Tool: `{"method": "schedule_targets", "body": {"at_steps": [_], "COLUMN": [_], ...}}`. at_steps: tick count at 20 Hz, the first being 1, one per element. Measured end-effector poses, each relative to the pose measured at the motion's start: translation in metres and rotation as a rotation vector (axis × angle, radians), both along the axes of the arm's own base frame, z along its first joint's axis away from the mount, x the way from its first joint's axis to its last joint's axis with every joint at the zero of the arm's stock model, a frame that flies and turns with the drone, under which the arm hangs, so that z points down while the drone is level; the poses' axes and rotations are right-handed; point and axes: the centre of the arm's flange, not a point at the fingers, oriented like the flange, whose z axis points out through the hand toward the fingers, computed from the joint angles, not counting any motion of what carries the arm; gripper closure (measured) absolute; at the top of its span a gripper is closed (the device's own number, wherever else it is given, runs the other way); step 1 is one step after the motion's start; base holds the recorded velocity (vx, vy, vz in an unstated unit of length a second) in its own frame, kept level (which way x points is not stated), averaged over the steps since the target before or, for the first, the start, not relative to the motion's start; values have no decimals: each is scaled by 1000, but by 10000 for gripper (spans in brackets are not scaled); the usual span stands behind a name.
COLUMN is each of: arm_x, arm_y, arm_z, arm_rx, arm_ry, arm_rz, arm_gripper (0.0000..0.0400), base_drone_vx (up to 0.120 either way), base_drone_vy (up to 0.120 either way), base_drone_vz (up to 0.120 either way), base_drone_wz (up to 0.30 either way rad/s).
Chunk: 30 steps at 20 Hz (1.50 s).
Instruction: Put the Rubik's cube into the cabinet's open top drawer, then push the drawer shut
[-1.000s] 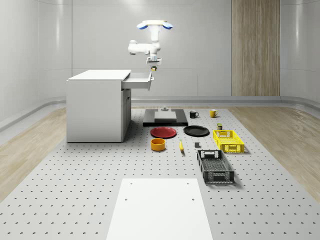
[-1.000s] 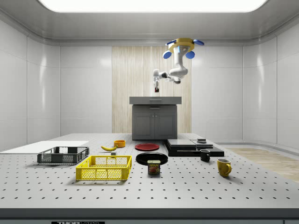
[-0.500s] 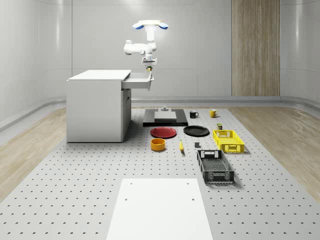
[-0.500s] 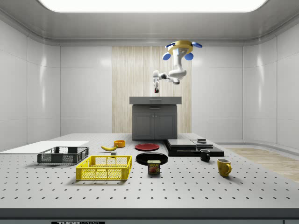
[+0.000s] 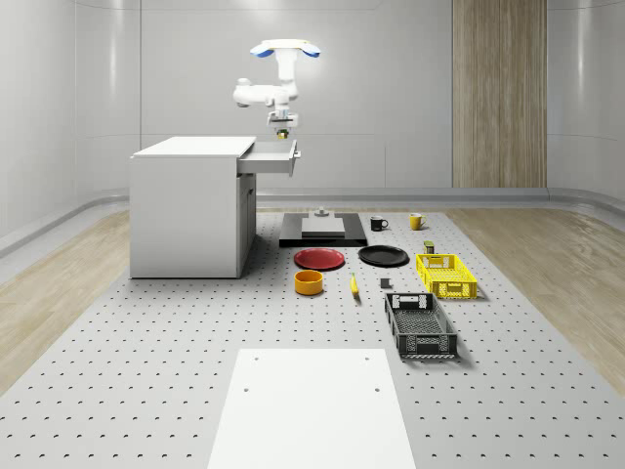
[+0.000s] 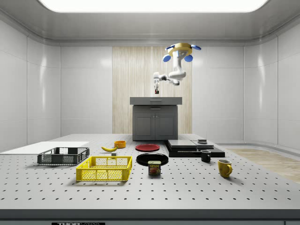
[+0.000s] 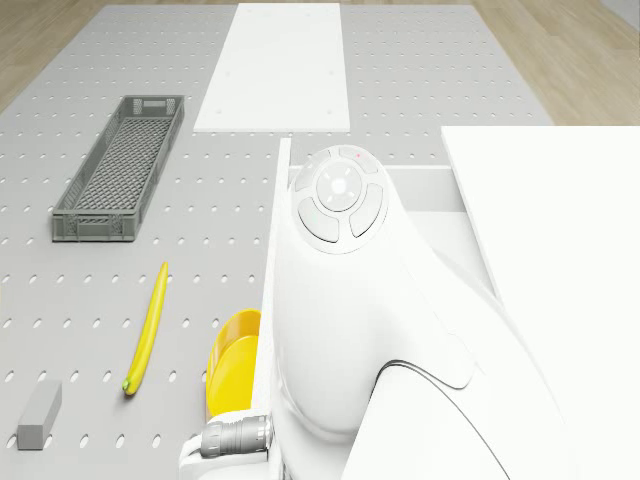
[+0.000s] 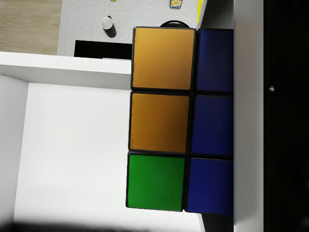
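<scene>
Cabinet (image 5: pixel 190 205) at whole-scene view's left, drawer (image 5: pixel 270 156) pulled out. Drone (image 5: pixel 284 49) hovers above drawer. Gripper (image 5: pixel 282 128) pinches cube (image 8: pixel 178 118) over drawer floor. Advice: descend straight, release low, clear walls.

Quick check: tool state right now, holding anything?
Tool: shut on the Rubik's cube, held above the open top drawer; the drone hovers over the drawer.

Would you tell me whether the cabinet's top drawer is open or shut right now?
Open. The top drawer juts out from the cabinet, and the wrist view shows its white floor beneath the Rubik's cube.
</scene>
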Motion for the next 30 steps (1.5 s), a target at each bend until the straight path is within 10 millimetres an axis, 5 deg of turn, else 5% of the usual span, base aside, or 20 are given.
{"method": "schedule_targets", "body": {"at_steps": [12, 30], "arm_x": [0, 0], "arm_y": [0, 0], "arm_z": [3, 79], "arm_rx": [0, 1], "arm_ry": [0, -2], "arm_rz": [1, 2], "arm_gripper": [107, 108], "base_drone_vx": [0, 0], "base_drone_vy": [-100, 0], "base_drone_vz": [-60, 0], "base_drone_wz": [0, 0]}}
